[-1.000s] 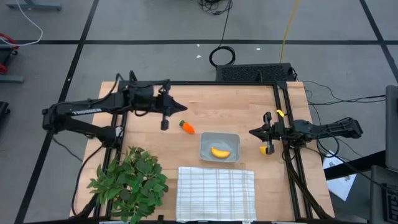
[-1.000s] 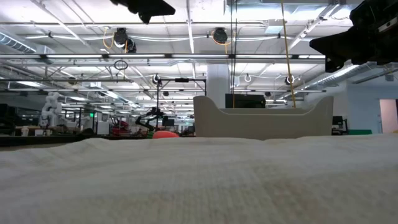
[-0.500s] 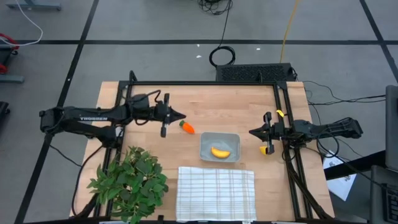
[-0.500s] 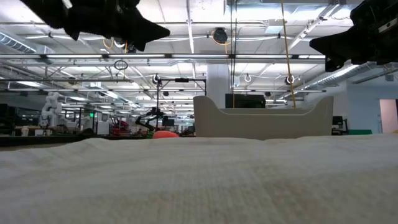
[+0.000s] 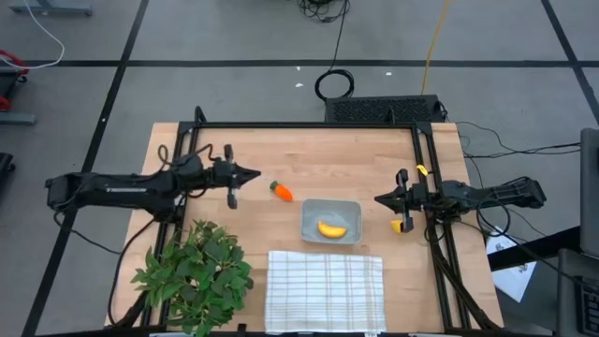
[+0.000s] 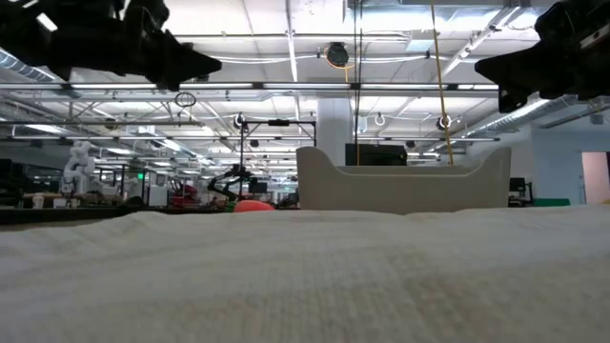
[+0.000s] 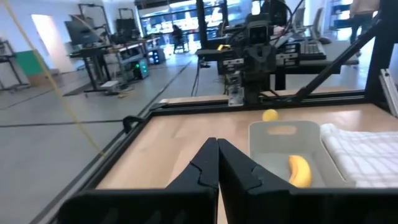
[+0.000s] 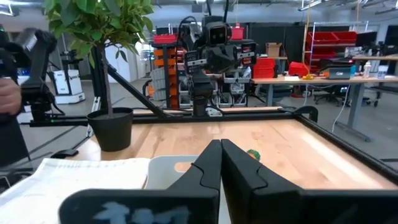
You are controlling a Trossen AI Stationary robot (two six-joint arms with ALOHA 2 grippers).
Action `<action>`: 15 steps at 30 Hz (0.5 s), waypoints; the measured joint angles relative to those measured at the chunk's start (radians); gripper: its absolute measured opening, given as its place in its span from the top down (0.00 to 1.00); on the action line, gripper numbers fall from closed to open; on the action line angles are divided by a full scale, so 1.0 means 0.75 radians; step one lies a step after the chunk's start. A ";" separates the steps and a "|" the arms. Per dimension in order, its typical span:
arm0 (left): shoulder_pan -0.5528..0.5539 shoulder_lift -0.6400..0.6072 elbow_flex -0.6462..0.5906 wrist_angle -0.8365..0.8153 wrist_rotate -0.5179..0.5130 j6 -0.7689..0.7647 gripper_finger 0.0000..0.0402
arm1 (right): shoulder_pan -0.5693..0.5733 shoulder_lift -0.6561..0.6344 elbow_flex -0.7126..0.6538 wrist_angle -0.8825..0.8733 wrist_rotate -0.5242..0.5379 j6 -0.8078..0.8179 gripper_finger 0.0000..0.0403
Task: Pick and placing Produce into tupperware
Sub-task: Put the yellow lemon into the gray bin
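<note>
Just beyond the left tool (image 5: 255, 175) — fingers together — lies the carrot (image 5: 281, 190), untouched.

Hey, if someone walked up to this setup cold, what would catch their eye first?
Probably the bright orange carrot lying alone on the wooden table, just ahead of the left gripper, whose fingers are shut. Next, the yellow banana sitting inside the grey container at the table's middle. The leafy green plant at the near left corner and the white checked cloth beside it also stand out.
</note>
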 joint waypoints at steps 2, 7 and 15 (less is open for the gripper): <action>-0.001 -0.089 -0.004 -0.089 -0.019 -0.013 1.00 | 0.000 0.000 0.000 -0.002 -0.001 0.025 1.00; -0.027 -0.245 -0.004 -0.301 -0.066 0.026 1.00 | 0.000 0.000 0.000 -0.011 -0.001 0.023 1.00; -0.091 -0.291 -0.046 -0.332 -0.123 0.088 1.00 | 0.000 0.000 0.000 -0.010 -0.001 -0.006 1.00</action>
